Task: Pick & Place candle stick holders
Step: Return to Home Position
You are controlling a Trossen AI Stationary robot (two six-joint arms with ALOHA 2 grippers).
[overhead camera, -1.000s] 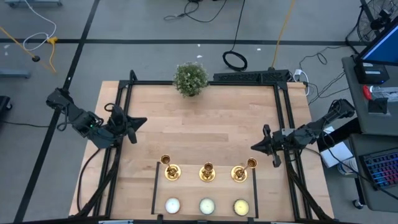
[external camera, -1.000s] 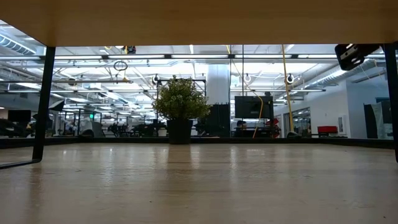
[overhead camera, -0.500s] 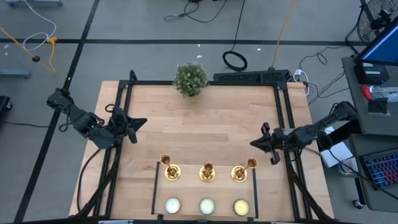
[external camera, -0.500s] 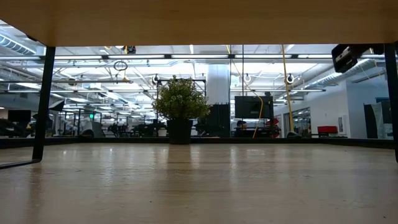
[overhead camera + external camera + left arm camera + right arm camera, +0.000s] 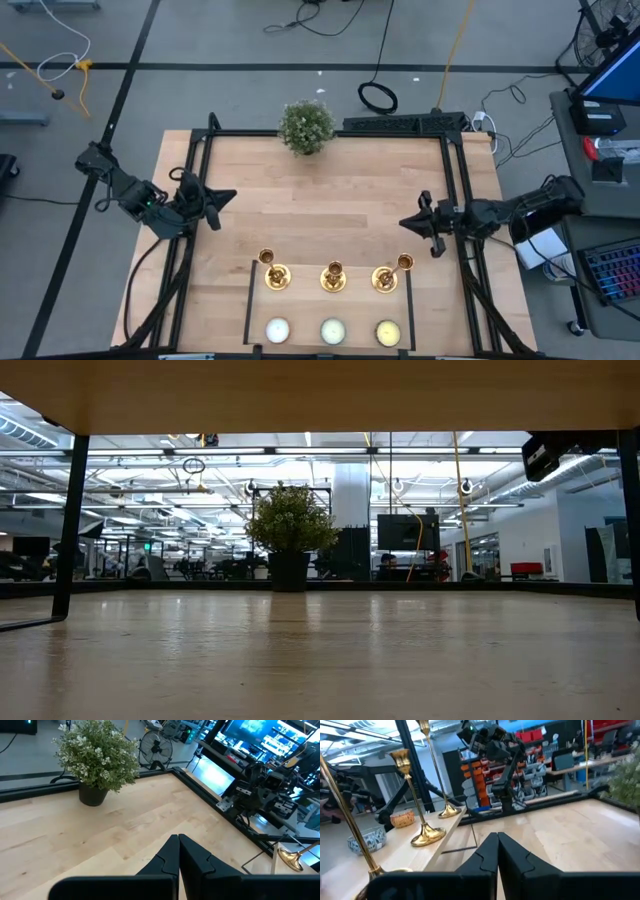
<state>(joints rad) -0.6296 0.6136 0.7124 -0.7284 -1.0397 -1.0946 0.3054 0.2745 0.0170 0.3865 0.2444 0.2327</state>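
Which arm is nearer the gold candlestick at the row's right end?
Right. The right gripper hovers just beyond that candlestick; the left gripper waits well past the row's other end.

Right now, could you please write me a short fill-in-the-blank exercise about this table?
The shelf carries ___ gold candlesticks in a row. The left gripper and the right gripper both have their fingers ___. A potted ___ stands alone at the back edge of the table. Missing words: three; shut; plant.
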